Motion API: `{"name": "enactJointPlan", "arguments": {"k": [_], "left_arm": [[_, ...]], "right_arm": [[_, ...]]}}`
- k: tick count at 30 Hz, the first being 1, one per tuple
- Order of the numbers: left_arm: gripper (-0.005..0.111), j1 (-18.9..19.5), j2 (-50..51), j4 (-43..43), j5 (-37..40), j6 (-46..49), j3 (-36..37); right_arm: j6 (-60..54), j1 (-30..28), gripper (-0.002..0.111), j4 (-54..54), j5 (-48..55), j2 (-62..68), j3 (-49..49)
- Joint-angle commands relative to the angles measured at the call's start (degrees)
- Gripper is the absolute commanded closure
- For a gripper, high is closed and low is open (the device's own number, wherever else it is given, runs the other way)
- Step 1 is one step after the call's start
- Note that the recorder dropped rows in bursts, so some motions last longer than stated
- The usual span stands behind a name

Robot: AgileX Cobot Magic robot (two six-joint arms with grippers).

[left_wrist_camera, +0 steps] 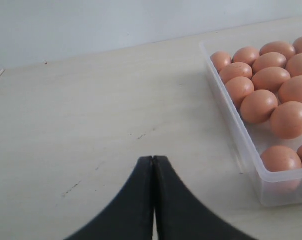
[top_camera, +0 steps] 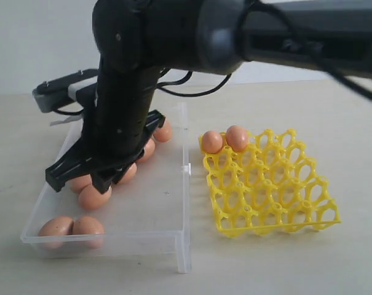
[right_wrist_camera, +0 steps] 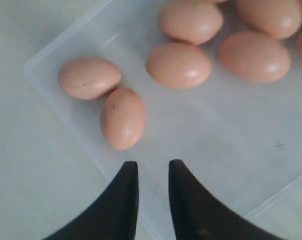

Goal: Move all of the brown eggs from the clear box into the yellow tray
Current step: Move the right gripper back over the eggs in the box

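Observation:
Several brown eggs [top_camera: 93, 196] lie in the clear box [top_camera: 155, 209] on the left; two more eggs [top_camera: 212, 141] sit in the far-left cells of the yellow tray [top_camera: 278, 203]. My right gripper [top_camera: 75, 178] reaches across and hangs low over the box's near part. It is open in the right wrist view [right_wrist_camera: 153, 165], with nothing between its fingers. One egg [right_wrist_camera: 123, 117] lies just ahead of its tips, and another egg [right_wrist_camera: 89, 76] rests in the box corner [right_wrist_camera: 46, 70]. My left gripper [left_wrist_camera: 153, 159] is shut and empty over bare table beside the box [left_wrist_camera: 240, 145].
The left arm [top_camera: 63, 89] is out of the exterior view. The right arm's dark body [top_camera: 173, 31] spans the top of the exterior view and hides part of the box. A small clip [top_camera: 186, 168] sticks out of the box wall facing the tray.

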Motion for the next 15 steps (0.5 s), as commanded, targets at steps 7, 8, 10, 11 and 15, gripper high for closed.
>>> {"name": "enactJointPlan", "arguments": {"k": [7,8,10,11,15], "left_arm": [[0.107,-0.3,-0.3,-0.1,-0.4,-0.3,-0.2],[0.107,-0.3,-0.3,-0.1,-0.4,-0.3,-0.2],[0.107,-0.3,-0.3,-0.1,-0.4,-0.3,-0.2],[0.107,-0.3,-0.3,-0.1,-0.4,-0.3,-0.2],[0.107,-0.3,-0.3,-0.1,-0.4,-0.3,-0.2]], "right_arm": [[5.5,1.3,0.062,2.8,7.8,11.5,-17.4],[5.5,1.4,0.062,2.8,7.8,12.1,-18.1],[5.4,1.7,0.062,2.7,7.8,13.3,-19.1],[5.4,1.7,0.062,2.4,7.8,13.9,-19.5],[5.4,2.8,0.062,-0.1,7.8,16.5,-20.4]]}}
